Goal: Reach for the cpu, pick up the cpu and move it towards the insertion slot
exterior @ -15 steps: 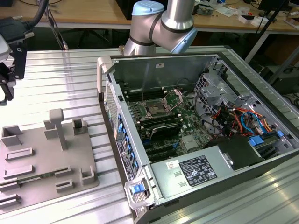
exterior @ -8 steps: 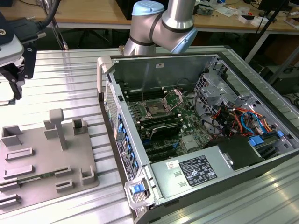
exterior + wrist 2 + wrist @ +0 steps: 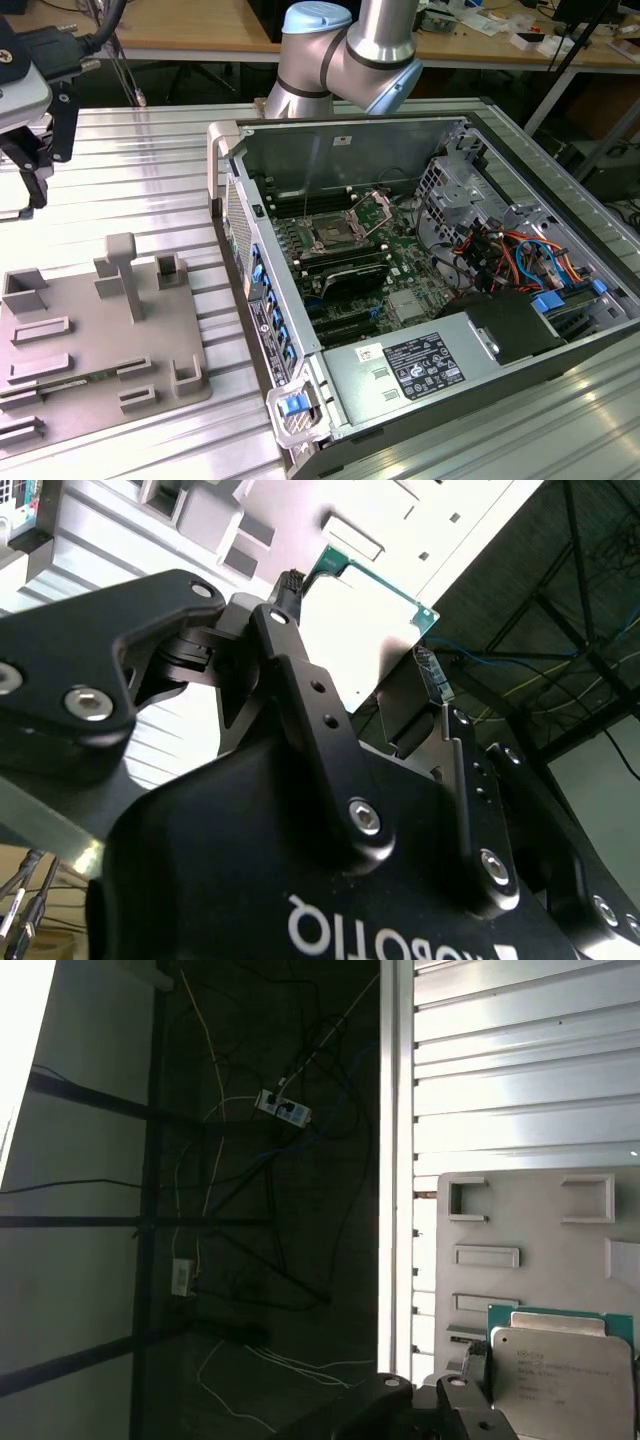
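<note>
My gripper (image 3: 25, 170) is cut by the exterior view's left edge. The cpu (image 3: 560, 1375) held between my fingers (image 3: 290, 588) runs past two edges of the first wrist view; in the second wrist view glare washes out its top. The insertion slot (image 3: 330, 237), well apart from my fingers: contacts too small to tell.

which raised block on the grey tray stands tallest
The T-shaped post near the grey tray's far edge in the exterior view; the other blocks are low frames and short brackets.
</note>
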Controlling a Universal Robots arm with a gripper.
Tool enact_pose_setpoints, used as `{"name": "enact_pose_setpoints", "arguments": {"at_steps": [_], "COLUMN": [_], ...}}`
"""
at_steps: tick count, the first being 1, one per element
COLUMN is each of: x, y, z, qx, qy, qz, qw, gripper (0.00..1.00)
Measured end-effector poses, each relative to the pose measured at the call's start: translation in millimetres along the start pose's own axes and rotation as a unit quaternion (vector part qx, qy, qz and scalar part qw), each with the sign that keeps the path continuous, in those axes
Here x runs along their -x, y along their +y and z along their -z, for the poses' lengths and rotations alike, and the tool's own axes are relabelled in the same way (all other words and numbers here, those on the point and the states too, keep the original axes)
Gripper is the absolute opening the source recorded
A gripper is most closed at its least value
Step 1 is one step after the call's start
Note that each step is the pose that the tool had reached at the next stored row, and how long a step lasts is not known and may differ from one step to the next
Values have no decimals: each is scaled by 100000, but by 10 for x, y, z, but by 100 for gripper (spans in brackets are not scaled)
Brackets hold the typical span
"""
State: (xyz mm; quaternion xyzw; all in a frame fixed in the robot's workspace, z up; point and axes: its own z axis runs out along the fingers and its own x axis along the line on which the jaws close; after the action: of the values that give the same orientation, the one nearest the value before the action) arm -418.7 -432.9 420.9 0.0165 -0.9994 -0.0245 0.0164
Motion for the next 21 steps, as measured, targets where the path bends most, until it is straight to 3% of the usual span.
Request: {"name": "enact_pose_setpoints", "arguments": {"at_steps": [6,13,21], "x": [0,77,296], "y": [0,-2,-10], "z": [3,5,12], "qx": [-2,-3,-1], "qy": [6,2,-3], "qz": [-1,2,-45], "qw": [100000,100000,100000], "gripper": [55,55,55]}}
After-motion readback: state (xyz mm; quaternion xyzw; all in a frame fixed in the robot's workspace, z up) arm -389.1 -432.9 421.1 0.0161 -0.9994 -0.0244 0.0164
